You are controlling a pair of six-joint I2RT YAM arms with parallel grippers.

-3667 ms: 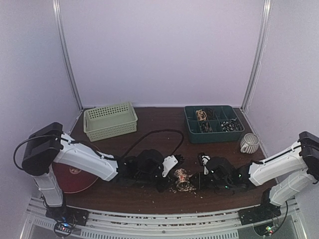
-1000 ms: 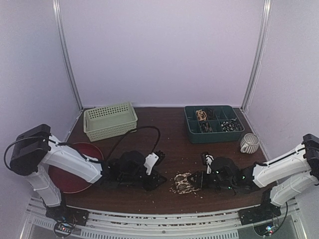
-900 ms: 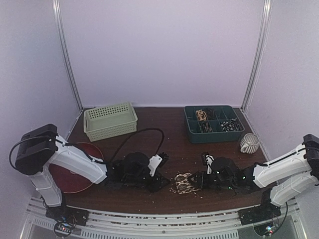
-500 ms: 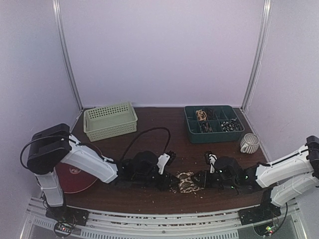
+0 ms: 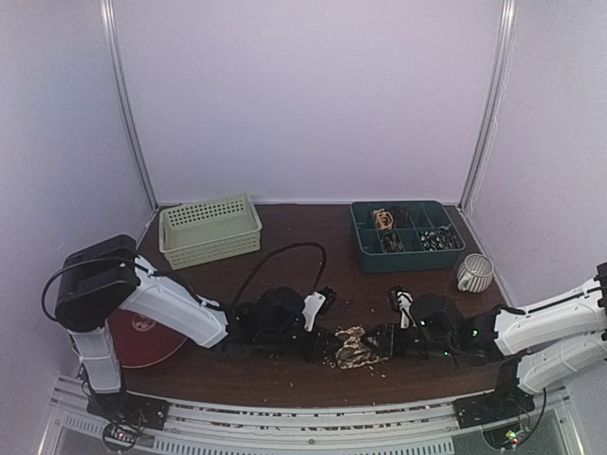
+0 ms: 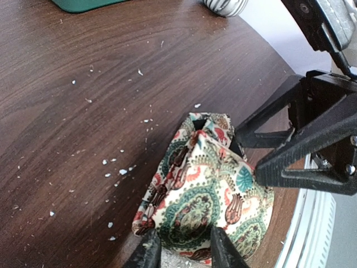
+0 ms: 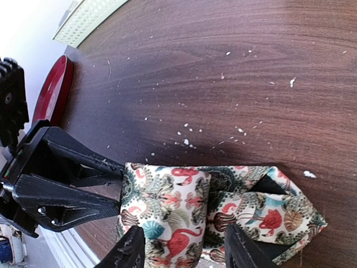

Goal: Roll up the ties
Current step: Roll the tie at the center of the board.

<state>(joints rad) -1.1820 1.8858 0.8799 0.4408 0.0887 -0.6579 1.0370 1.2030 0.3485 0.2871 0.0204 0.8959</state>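
Left wrist: tie (image 6: 203,201) between left jaws, near edge cropped; right jaws straddle it; both grips unclear.

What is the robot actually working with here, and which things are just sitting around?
Part of the job:
- the patterned tie, bunched near the table's front edge
- the left gripper and the right gripper, one at each side of it

Just lying about:
- the pale green basket
- the teal compartment tray
- the striped mug
- the red plate
- pale crumbs

No legible text, label, brand or number; tie (image 6: 206,190) print pictorial only.
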